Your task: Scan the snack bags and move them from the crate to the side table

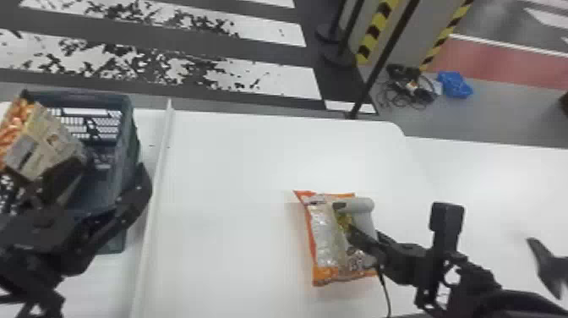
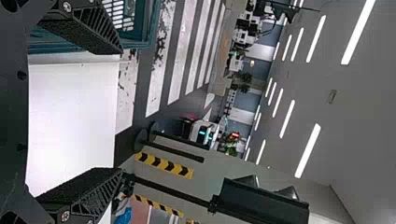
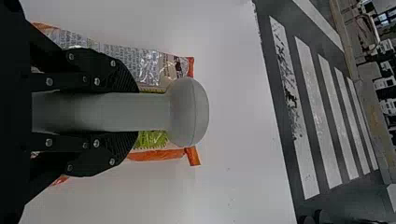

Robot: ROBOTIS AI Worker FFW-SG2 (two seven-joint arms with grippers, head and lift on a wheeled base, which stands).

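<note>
In the head view, an orange and silver snack bag (image 1: 325, 237) lies flat on the white table. My right gripper (image 1: 364, 240) is above its right part, shut on a grey handheld scanner (image 1: 360, 205). In the right wrist view, the right gripper (image 3: 128, 112) clasps the handle of the scanner (image 3: 189, 112), with the snack bag (image 3: 149, 65) beneath. My left gripper (image 1: 103, 188) stands open at the near side of the blue-green crate (image 1: 131, 139), which holds further snack bags (image 1: 53, 141). The left gripper (image 2: 91, 112) has nothing between its fingers in its wrist view.
A raised white edge (image 1: 157, 186) runs between the crate and the snack bag. Another white table surface (image 1: 498, 182) extends to the right, with a dark object (image 1: 547, 266) near its right edge. A black post (image 1: 380, 63) stands behind the table.
</note>
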